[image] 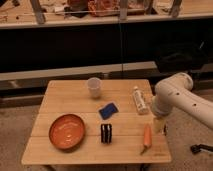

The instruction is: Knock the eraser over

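eraser (106,133) upright, pincer (159,125) apart — to its right

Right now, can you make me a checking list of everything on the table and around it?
Surface: light wooden slatted table, with several things on it.
Job's things: small black striped eraser block, standing upright near the front edge, not yet knocked over.
Clutter: round orange plate left of the eraser; white cup at the back; flat blue pad in the middle; white bottle lying down on the right; orange carrot-shaped stick right of the eraser.
Grippers: gripper at the table's right edge, below the white robot arm, apart from the eraser.
Cables: nothing seen.
Surroundings: long counter behind the table.
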You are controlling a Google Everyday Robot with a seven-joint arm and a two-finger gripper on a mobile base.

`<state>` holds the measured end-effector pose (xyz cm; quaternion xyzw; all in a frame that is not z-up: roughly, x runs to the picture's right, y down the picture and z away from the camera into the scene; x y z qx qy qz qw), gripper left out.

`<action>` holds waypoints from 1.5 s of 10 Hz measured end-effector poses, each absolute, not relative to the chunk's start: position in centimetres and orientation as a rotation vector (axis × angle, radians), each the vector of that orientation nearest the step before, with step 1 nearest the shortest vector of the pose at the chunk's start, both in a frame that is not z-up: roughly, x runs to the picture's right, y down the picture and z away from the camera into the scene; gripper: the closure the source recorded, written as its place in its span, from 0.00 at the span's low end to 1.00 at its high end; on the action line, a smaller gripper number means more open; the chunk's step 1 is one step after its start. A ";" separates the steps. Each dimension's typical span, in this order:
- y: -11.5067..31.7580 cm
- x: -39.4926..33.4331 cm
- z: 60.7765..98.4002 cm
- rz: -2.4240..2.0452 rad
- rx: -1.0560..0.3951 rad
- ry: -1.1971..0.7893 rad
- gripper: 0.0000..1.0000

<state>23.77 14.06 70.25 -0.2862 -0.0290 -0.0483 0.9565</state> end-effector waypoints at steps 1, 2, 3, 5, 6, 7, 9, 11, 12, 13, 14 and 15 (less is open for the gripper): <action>14.5 23.0 70.5 -0.113 -0.584 -0.076 0.20; 14.8 22.4 70.7 -0.122 -0.587 -0.085 0.20; 15.0 21.5 70.9 -0.139 -0.590 -0.099 0.20; 15.5 21.4 71.2 -0.162 -0.593 -0.117 0.20; 15.8 21.1 71.4 -0.170 -0.594 -0.125 0.20; 15.9 20.7 71.5 -0.178 -0.594 -0.130 0.20; 16.3 19.3 71.9 -0.204 -0.596 -0.151 0.20; 16.7 18.9 72.2 -0.225 -0.594 -0.159 0.20; 16.9 18.5 72.3 -0.233 -0.594 -0.166 0.20; 17.0 18.0 72.5 -0.241 -0.595 -0.174 0.20; 17.1 17.6 72.6 -0.247 -0.596 -0.181 0.20; 17.1 17.0 72.7 -0.258 -0.596 -0.190 0.20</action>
